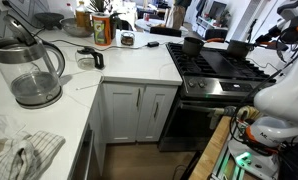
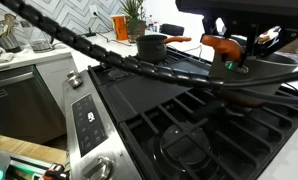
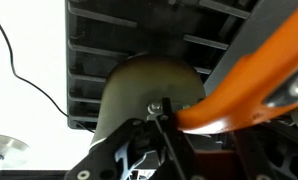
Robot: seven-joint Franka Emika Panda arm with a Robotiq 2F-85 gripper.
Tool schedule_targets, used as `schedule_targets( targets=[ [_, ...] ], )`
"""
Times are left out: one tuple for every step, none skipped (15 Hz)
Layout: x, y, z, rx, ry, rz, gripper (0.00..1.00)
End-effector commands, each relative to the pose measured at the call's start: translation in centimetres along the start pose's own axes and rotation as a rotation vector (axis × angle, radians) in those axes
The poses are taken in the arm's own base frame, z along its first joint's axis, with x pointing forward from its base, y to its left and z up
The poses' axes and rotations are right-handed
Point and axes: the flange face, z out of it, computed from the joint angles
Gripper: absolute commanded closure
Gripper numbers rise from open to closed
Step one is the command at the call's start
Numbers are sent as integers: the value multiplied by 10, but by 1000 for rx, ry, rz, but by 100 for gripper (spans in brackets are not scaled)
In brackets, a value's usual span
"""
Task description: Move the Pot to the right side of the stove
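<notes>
At the bottom edge of the wrist view, the hand (image 3: 174,152) hangs close by the Pot (image 3: 149,85), whose orange handle (image 3: 251,88) slants toward the upper right. I cannot tell whether the hand is clenched on that handle or released. In an exterior view the Pot (image 1: 237,47) sits on the stove (image 1: 221,66) at the upper right. A smaller pot (image 1: 192,44) stands near it on the left, and a glass kettle (image 1: 31,72) stands on the tabletop (image 1: 119,65) at far left.

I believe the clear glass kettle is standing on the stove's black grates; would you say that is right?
Not quite. The clear glass kettle stands on the white counter, not on the grates of the stove. An exterior view shows it well apart from the stove.
</notes>
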Motion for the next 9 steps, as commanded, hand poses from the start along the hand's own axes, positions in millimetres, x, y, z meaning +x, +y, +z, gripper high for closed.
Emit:
schedule_targets(
  targets=[
    [7, -5, -1, -47, 7, 49, 92],
    [9, -7, 2, -48, 0, 49, 92],
    [13, -9, 5, -49, -8, 43, 92],
    [15, -12, 8, -60, -20, 37, 92],
    [19, -16, 13, -60, -35, 23, 92],
    [23, -19, 17, -67, -50, 13, 92],
    [26, -23, 21, -71, -68, -1, 92],
    [30, -29, 27, -73, -93, -20, 92],
    [33, -34, 34, -71, -116, -37, 92]
  ],
)
